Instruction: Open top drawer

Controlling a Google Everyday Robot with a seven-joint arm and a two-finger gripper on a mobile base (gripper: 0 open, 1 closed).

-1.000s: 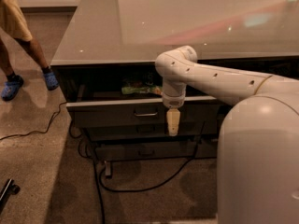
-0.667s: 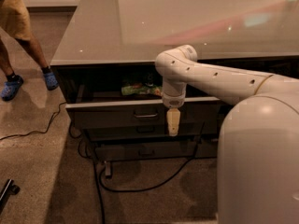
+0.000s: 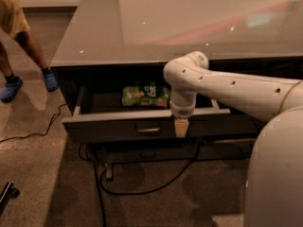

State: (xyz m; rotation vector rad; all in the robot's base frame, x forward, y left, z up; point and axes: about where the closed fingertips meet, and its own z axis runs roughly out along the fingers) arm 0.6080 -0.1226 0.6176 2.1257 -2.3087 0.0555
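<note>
The top drawer [image 3: 109, 126] is a wide dark grey-brown drawer under the counter, and it stands pulled out. Its lighter grey side walls show, and its small metal bar handle [image 3: 148, 129] sits at the centre of the front. A green snack bag [image 3: 146, 95] lies inside. My gripper [image 3: 181, 127] hangs straight down from the white arm. Its tip is against the drawer's front edge, just right of the handle.
The glossy grey countertop [image 3: 165, 27] overhangs the drawer. A shallower drawer front [image 3: 156, 152] sits below. Black cables [image 3: 142, 189] trail on the floor under the drawers. A person's legs in blue shoes [image 3: 14, 84] stand at the far left. My white body [image 3: 277, 174] fills the lower right.
The drawer stands further out than a second ago, and more of its inside and the green bag shows. The gripper stays at the drawer front beside the handle.
</note>
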